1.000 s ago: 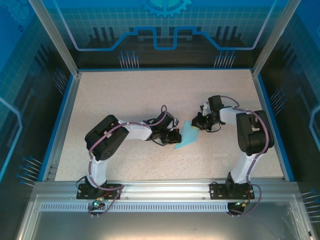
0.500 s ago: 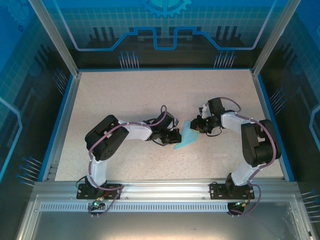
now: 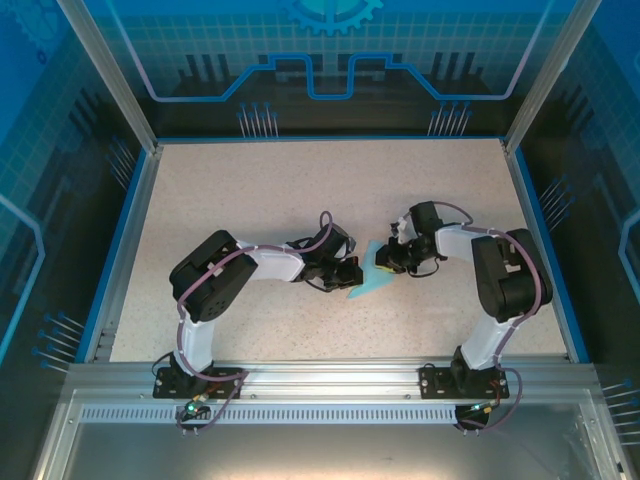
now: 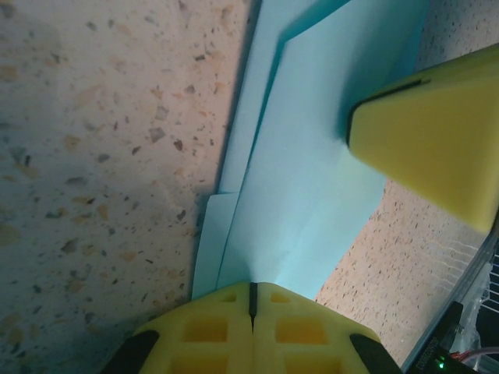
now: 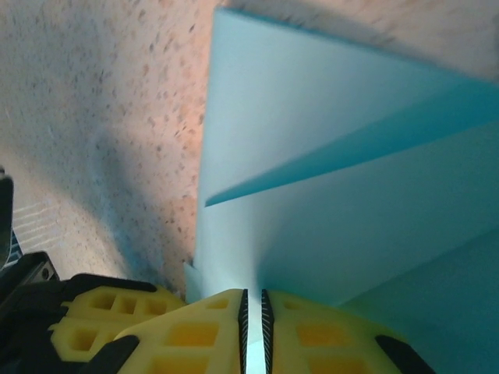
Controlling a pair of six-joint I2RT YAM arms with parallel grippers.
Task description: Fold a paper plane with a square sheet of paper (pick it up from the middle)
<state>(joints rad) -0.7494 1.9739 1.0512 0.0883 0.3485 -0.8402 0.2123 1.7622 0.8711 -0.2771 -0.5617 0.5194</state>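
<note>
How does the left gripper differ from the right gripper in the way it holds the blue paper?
The left gripper reaches the blue paper from the left, the right gripper from the right. The left gripper's jaws press fully together; the right gripper's leave a thin slit. Both are yellow, but only the left one pinches the paper's edge.

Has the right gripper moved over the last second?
Yes. The right gripper has shifted slightly left and toward the near edge, away from the table's blue right rim, its jaws sliding over the paper.
</note>
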